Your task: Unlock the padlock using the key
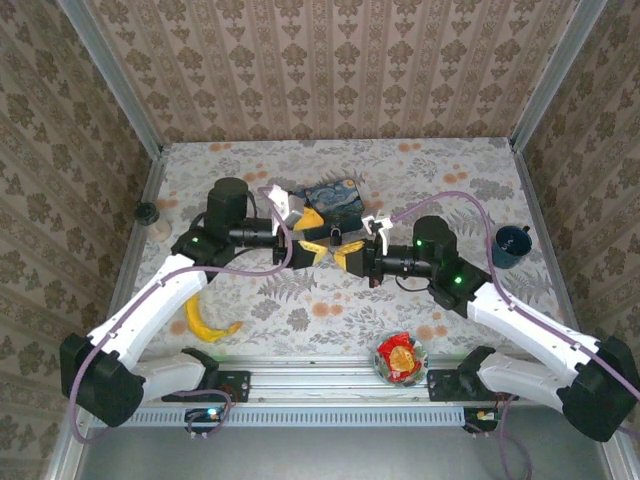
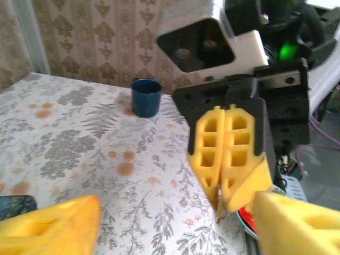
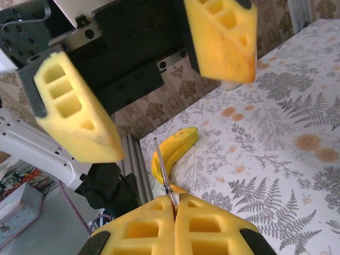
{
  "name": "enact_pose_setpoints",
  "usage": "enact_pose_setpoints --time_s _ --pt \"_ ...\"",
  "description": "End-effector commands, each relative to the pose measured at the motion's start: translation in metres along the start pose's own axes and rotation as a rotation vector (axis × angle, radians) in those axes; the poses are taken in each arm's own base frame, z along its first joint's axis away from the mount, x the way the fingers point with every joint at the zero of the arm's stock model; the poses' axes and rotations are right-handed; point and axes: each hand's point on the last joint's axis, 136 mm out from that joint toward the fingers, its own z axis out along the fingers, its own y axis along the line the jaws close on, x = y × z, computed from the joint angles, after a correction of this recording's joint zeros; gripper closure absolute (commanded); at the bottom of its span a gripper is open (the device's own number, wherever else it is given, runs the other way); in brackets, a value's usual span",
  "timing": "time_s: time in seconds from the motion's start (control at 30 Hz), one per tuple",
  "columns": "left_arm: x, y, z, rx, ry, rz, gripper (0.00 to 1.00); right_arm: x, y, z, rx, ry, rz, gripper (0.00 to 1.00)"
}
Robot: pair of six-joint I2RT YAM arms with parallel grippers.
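Both arms meet over the middle of the floral-patterned table [image 1: 300, 310]. The left gripper [image 1: 313, 235] has its yellow foam pads spread wide apart. Facing it, the right gripper [image 3: 175, 204] has its own yellow pads pressed tight together on a thin silvery key [image 3: 163, 170], and the blade pokes out past the tips toward the gap in the left gripper. The tiny black squarish padlock [image 1: 338, 235] reads from above as a dark speck between the two grippers, just on the near side of the blue painted tin box [image 1: 335, 197], which sits toward the far edge. Whether it touches key or pads, I cannot tell. A yellow banana [image 1: 205, 322] lies by the near edge on the left, a dark blue cup [image 1: 512, 243] stands close to the right edge, and a red snack bag [image 1: 400, 357] sits at the near edge
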Motion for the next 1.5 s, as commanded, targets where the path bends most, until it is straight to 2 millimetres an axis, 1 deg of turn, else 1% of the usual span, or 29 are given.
enact_pose_setpoints --time_s 0.0,0.03,0.17,0.23,0.3,0.43,0.5,0.63,0.77,0.83,0.93,1.0,1.03,1.07,1.17,1.23,1.33,1.4,1.47 --pt "-0.024 0.014 -0.014 -0.142 -0.088 0.015 0.04 -0.001 -0.006 -0.009 0.057 -0.024 -0.007 1.00" --pt "-0.028 0.019 -0.018 -0.185 -0.105 0.014 0.00 -0.001 -0.006 -0.011 0.064 -0.027 -0.007 1.00" --pt "-0.034 0.035 -0.033 -0.321 -0.146 -0.010 0.00 0.001 -0.010 -0.015 0.093 -0.031 -0.004 1.00" --pt "-0.034 0.043 -0.040 -0.367 -0.156 -0.036 0.00 0.001 -0.011 -0.017 0.103 -0.033 -0.002 1.00" --pt "-0.031 0.055 -0.048 -0.439 -0.168 -0.075 0.00 0.002 -0.011 -0.018 0.110 -0.031 0.002 1.00" --pt "-0.019 0.077 -0.064 -0.574 -0.185 -0.163 0.00 0.005 -0.014 -0.019 0.125 -0.026 0.012 1.00" --pt "-0.011 0.091 -0.079 -0.651 -0.193 -0.208 0.00 0.006 -0.016 -0.020 0.129 -0.025 0.015 1.00" --pt "0.005 0.105 -0.095 -0.770 -0.197 -0.267 0.00 0.007 -0.017 -0.020 0.135 -0.023 0.017 1.00" --pt "0.024 0.114 -0.105 -0.860 -0.186 -0.331 0.00 0.008 -0.024 -0.021 0.170 -0.015 0.032 1.00" --pt "0.036 0.118 -0.104 -0.881 -0.179 -0.376 0.00 0.010 -0.033 -0.022 0.222 0.001 0.057 1.00" --pt "0.059 0.125 -0.103 -0.923 -0.157 -0.469 0.00 0.020 -0.058 -0.025 0.363 0.063 0.134 1.00" --pt "0.076 0.128 -0.097 -0.950 -0.130 -0.529 0.00 0.031 -0.076 -0.029 0.455 0.123 0.202 1.00" --pt "0.082 0.131 -0.097 -0.972 -0.122 -0.549 0.00 0.037 -0.082 -0.030 0.479 0.147 0.229 1.00" --pt "0.088 0.129 -0.088 -0.968 -0.101 -0.562 0.00 0.042 -0.087 -0.030 0.497 0.168 0.256 1.00" --pt "0.104 0.132 -0.075 -1.009 -0.054 -0.600 0.00 0.057 -0.103 -0.033 0.559 0.211 0.323 1.00" --pt "0.117 0.135 -0.066 -1.053 -0.006 -0.634 0.00 0.067 -0.118 -0.040 0.625 0.223 0.378 1.00" --pt "0.143 0.138 -0.052 -1.141 0.082 -0.698 0.00 0.077 -0.138 -0.051 0.692 0.217 0.471 1.00" --pt "0.155 0.140 -0.043 -1.177 0.121 -0.715 0.00 0.083 -0.147 -0.058 0.722 0.207 0.513 1.00" --pt "0.164 0.142 -0.032 -1.205 0.144 -0.714 0.00 0.088 -0.154 -0.064 0.747 0.201 0.540 1.00"
